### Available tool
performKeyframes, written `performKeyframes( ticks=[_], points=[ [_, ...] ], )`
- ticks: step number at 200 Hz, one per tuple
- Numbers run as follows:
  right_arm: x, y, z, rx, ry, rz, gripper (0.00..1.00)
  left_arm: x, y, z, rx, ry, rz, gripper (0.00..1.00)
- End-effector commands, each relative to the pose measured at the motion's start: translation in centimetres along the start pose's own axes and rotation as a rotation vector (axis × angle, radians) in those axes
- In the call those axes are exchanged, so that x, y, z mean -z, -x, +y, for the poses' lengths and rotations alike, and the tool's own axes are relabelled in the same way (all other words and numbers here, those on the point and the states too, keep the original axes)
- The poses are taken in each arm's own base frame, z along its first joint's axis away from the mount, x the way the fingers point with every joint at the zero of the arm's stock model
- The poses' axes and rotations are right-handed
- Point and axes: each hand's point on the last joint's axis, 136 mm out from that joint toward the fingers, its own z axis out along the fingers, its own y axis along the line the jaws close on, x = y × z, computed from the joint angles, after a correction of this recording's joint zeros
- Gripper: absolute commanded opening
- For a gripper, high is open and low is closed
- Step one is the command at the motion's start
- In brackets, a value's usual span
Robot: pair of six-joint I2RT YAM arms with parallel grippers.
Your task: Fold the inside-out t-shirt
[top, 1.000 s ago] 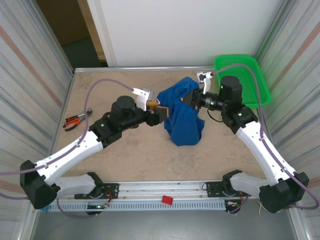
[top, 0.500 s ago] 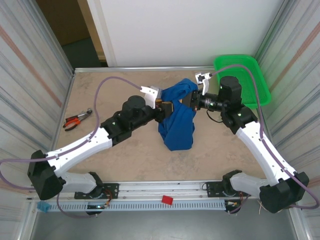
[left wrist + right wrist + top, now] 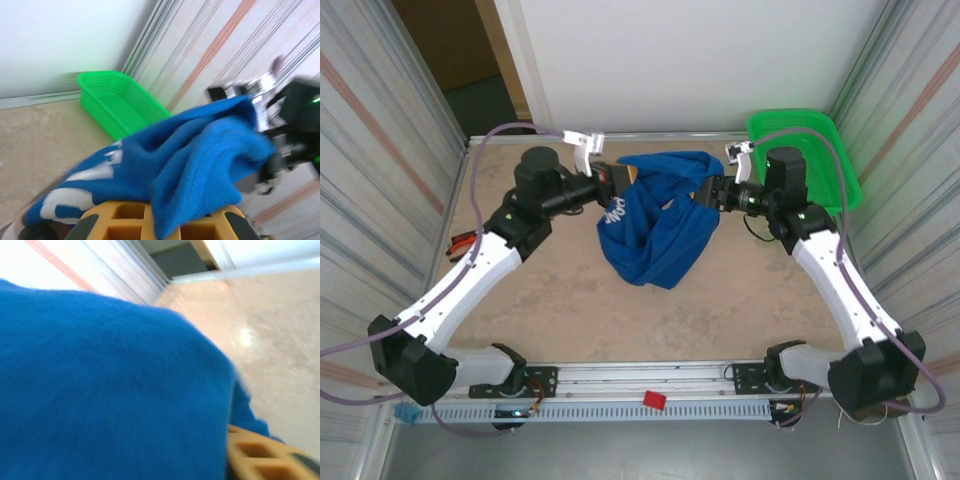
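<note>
green basket [image 3: 835, 150] back right, blue t-shirt [image 3: 655, 225] centre

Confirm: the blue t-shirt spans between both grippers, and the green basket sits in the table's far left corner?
No: the green basket sits in the far right corner, per the top external view. The blue t-shirt does span between the left gripper and right gripper.

The top camera looks down from above and behind the near edge of the table [image 3: 550, 290], taking in its whole surface out to the far wall. The left wrist camera sits close against the t-shirt [image 3: 200, 150] and faces the far right corner, where the green basket [image 3: 117, 105] stands, as in the top view. The right wrist camera, pressed closer still to the same cloth, faces the far left corner.
</note>
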Motion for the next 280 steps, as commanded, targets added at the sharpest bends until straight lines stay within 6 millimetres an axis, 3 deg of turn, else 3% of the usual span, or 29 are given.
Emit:
performKeyframes(
  ticks=[1, 26, 43, 64, 91, 115, 145, 153, 166, 182, 209, 215, 241, 262, 274, 280],
  points=[
    [1.9, 0.4, -0.2, 0.022, -0.092, 0.000, 0.74, 1.3, 3.0, -5.0, 0.119, -0.255, 0.039, 0.00],
    [5.1, 1.5, 2.6, 0.095, -0.135, -0.066, 0.73, 1.7, 5.0, -6.8, 0.202, -0.346, 0.072, 0.00],
    [5.9, 2.2, 5.2, 0.164, -0.130, -0.097, 0.71, 2.1, 5.7, -8.0, 0.210, -0.378, 0.100, 0.00],
    [4.9, 2.8, 8.8, 0.266, -0.084, -0.100, 0.70, 2.5, 6.0, -8.8, 0.198, -0.402, 0.124, 0.00],
    [1.6, 3.0, 11.9, 0.353, -0.023, -0.078, 0.70, 2.6, 6.4, -9.2, 0.191, -0.417, 0.130, 0.00],
    [-1.2, 3.5, 11.5, 0.365, -0.035, -0.069, 0.72, 2.7, 6.6, -9.8, 0.188, -0.454, 0.135, 0.00],
    [-3.2, 5.1, 10.6, 0.361, -0.043, -0.083, 0.70, 3.0, 6.8, -10.5, 0.171, -0.487, 0.141, 0.00],
    [-3.5, 5.5, 10.2, 0.355, -0.042, -0.082, 0.65, 3.1, 6.9, -10.7, 0.166, -0.495, 0.143, 0.00],
    [-3.8, 5.8, 9.6, 0.339, -0.027, -0.073, 0.46, 3.2, 6.8, -10.7, 0.165, -0.493, 0.145, 0.00],
    [-3.1, 5.7, 9.5, 0.332, 0.002, -0.061, 0.22, 3.1, 6.6, -9.7, 0.170, -0.450, 0.142, 0.00],
    [-0.2, 5.1, 9.9, 0.325, 0.108, -0.055, 0.15, 3.1, 7.1, -6.3, 0.220, -0.358, 0.096, 0.00],
    [0.5, 5.0, 10.1, 0.321, 0.134, -0.059, 0.00, 3.0, 7.3, -5.6, 0.230, -0.350, 0.087, 0.00],
    [2.9, 4.9, 10.9, 0.292, 0.234, -0.088, 0.00, 2.4, 7.3, -3.0, 0.261, -0.306, 0.077, 0.00],
    [4.6, 5.0, 13.2, 0.299, 0.365, -0.089, 0.00, 1.8, 7.7, -0.2, 0.297, -0.246, 0.063, 0.00],
    [5.3, 5.4, 14.5, 0.308, 0.427, -0.103, 0.00, 1.7, 8.2, 1.7, 0.311, -0.203, 0.038, 0.25],
    [5.4, 5.8, 14.8, 0.302, 0.438, -0.110, 0.00, 1.8, 8.3, 2.5, 0.312, -0.178, 0.032, 0.33]
  ],
)
